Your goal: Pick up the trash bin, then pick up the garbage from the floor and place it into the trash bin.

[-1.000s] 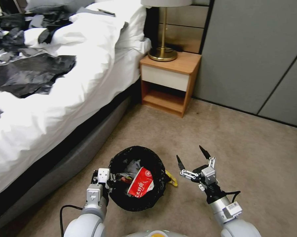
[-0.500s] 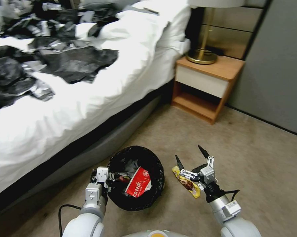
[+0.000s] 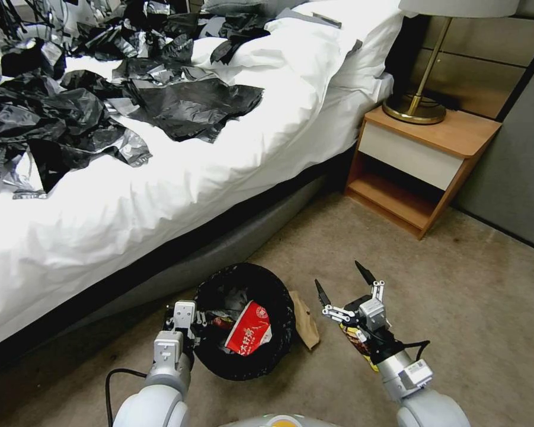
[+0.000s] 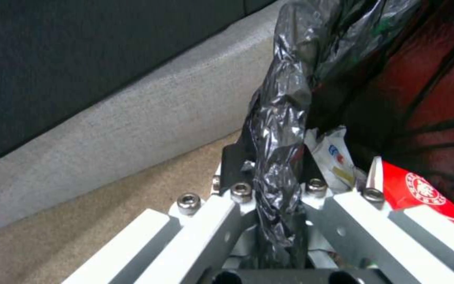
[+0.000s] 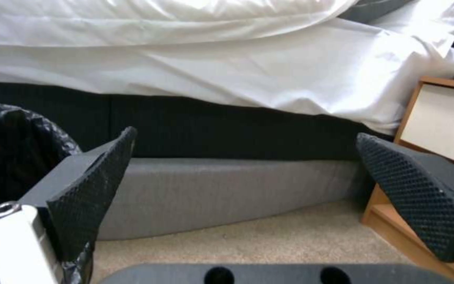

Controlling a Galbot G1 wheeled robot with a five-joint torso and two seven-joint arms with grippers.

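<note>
The trash bin (image 3: 219, 362), lined with a black bag, hangs by its rim from my left gripper (image 3: 191, 323), which is shut on the liner-covered rim (image 4: 277, 157). Inside the bin lie a red-white wrapper (image 3: 250, 335) and other scraps. On the carpet, a brown paper bag (image 3: 306, 320) lies just right of the bin. A yellow wrapper (image 3: 354, 339) lies partly hidden under my right gripper (image 3: 339, 277). That gripper is open and holds nothing, its textured pads (image 5: 93, 185) spread wide.
A bed (image 3: 178, 172) with white sheets and scattered black bags takes up the left and back. Its grey base (image 5: 227, 193) runs along the floor behind the bin. A wooden nightstand (image 3: 424, 157) with a brass lamp (image 3: 415, 107) stands at the back right. Open carpet (image 3: 486, 296) lies to the right.
The camera has swung, sliding bed and nightstand rightward in view. The brown paper bag came into view beside the bin, and the yellow wrapper now lies under the right gripper. Both grippers hold their pose.
</note>
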